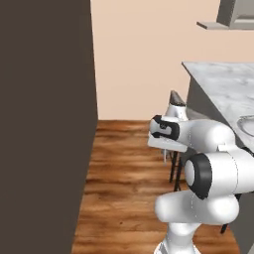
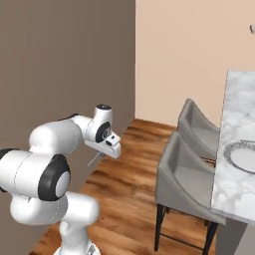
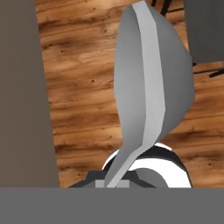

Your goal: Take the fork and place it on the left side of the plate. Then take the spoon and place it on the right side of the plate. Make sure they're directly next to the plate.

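Observation:
A pale silver spoon (image 3: pixel 148 87) is pinched by its handle in my gripper (image 3: pixel 116 181), and its round bowl looms large over the wooden floor in the hand view. From the base views the gripper (image 1: pixel 165 148) (image 2: pixel 103 151) hangs out over the floor, well left of the counter, with the thin spoon (image 1: pixel 164 157) (image 2: pixel 94 159) sticking down from it. The grey-white plate (image 1: pixel 247 124) (image 2: pixel 243 157) lies on the marble counter at the right edge. The fork is out of view.
A tall dark cabinet wall (image 1: pixel 44 124) (image 2: pixel 64 64) stands close on the left. Two grey chairs (image 2: pixel 187 174) are tucked against the marble counter (image 2: pixel 239 114) (image 1: pixel 223 84). Wooden floor (image 1: pixel 124 188) lies between cabinet and counter.

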Tool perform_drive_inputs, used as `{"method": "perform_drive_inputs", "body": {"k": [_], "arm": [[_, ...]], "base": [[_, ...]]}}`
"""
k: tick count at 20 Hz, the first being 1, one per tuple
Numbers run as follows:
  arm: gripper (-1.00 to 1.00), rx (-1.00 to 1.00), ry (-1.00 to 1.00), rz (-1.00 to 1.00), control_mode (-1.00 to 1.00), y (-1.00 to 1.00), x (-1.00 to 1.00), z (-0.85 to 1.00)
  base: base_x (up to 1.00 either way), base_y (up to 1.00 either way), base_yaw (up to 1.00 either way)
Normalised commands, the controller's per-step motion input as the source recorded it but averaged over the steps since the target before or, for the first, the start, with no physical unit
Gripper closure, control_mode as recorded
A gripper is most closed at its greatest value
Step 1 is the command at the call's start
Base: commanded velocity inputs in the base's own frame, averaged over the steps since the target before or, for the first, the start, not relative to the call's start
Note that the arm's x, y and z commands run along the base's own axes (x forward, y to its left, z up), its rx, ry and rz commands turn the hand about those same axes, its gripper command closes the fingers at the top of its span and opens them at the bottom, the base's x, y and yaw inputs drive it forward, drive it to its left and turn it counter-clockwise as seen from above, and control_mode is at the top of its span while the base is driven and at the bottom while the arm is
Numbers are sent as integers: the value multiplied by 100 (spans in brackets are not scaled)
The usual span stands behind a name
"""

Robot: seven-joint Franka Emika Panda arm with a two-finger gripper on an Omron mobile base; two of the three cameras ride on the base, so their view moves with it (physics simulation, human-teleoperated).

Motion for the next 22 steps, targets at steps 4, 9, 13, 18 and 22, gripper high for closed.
{"method": "perform_drive_inputs", "body": {"k": [4,9,13,18,22], "arm": [[100,0,0,0,100,0,0,0],[100,0,0,0,100,0,0,0],[100,0,0,0,100,0,0,0],[100,0,0,0,100,0,0,0],[100,0,0,0,100,0,0,0]], "base": [[53,45,-44],[54,41,-49],[54,42,-50],[54,43,-48],[54,41,-50]]}}
